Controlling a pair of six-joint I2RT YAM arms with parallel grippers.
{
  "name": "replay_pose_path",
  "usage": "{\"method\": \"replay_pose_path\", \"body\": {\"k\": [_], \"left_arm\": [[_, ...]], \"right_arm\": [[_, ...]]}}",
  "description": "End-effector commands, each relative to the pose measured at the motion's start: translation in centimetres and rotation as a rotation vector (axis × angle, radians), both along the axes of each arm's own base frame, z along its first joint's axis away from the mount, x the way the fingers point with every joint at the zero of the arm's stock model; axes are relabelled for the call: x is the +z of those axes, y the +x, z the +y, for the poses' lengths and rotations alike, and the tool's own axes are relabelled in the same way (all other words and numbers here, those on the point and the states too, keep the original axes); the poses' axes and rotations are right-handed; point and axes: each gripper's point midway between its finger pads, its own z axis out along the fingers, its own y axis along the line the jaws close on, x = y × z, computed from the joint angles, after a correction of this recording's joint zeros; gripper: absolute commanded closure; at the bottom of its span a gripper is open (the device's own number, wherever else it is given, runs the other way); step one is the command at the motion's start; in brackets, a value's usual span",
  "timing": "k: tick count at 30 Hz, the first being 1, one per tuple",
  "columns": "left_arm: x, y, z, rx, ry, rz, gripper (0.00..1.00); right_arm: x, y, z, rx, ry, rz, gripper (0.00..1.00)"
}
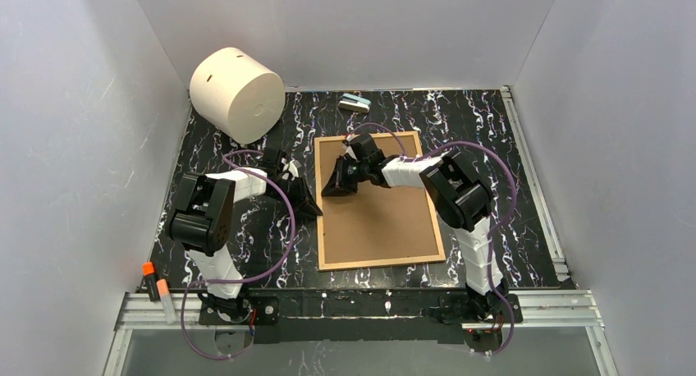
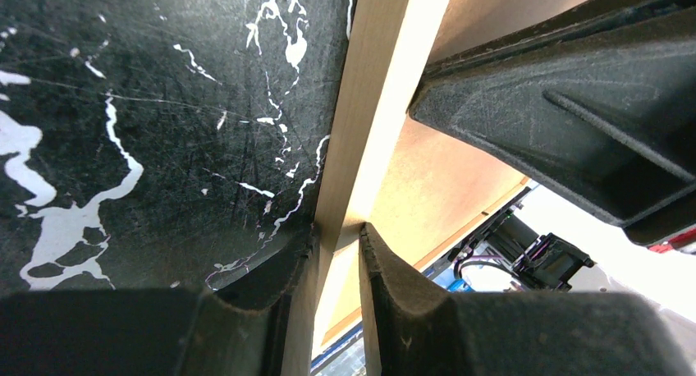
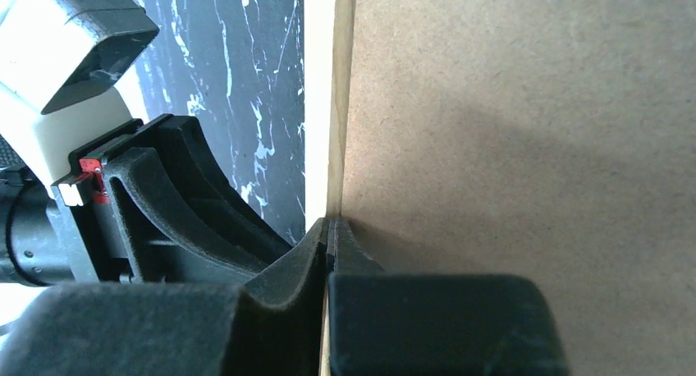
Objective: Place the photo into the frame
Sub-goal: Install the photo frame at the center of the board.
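Note:
The frame (image 1: pixel 386 220) lies back side up on the black marbled table, its brown fibreboard back showing inside thin light wood edges. My left gripper (image 1: pixel 314 202) is at the frame's left edge. In the left wrist view its jaws (image 2: pixel 338 236) straddle and pinch the wood edge (image 2: pixel 373 89). My right gripper (image 1: pixel 335 183) reaches across the board to the same edge, a little farther back. In the right wrist view it (image 3: pixel 328 228) is closed tight on the thin rim beside the brown back (image 3: pixel 509 130). The photo is hidden.
A large white cylinder (image 1: pixel 236 93) lies at the back left. A small grey-and-teal object (image 1: pixel 355 103) sits at the back centre. Two orange-capped markers (image 1: pixel 156 287) rest at the near left on the metal rail. White walls enclose the table.

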Motion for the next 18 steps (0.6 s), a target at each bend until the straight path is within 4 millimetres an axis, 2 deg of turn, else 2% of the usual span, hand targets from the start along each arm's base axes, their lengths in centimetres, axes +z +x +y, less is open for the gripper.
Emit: {"method": "replay_pose_path", "body": {"k": [1,5,7,10,14,18], "left_arm": [[-7.5,-2.4,5.9,0.009,0.391,0.057,0.87],[-6.6,-1.5,5.5,0.003,0.372,0.022,0.85],[-6.1,-0.7,5.1,-0.001,0.358,-0.006,0.84],[-5.3,0.6,4.7,-0.004,0.342,-0.045,0.78],[-4.9,2.0,4.3,-0.003,0.337,-0.068,0.75],[-5.4,1.7,4.5,0.001,0.350,-0.049,0.75]], "right_arm": [[-5.7,0.1,-5.4,-0.080,-0.341,-0.022,0.90],[0.2,4.7,-5.4,-0.160,-0.233,-0.122,0.88],[2.6,6.2,-4.6,-0.159,-0.155,-0.158,0.86],[5.2,7.2,-2.4,-0.098,-0.043,-0.171,0.84],[6.7,7.8,0.0,-0.052,0.091,-0.171,0.83],[7.3,8.8,1.6,-0.050,0.159,-0.153,0.83]]}}
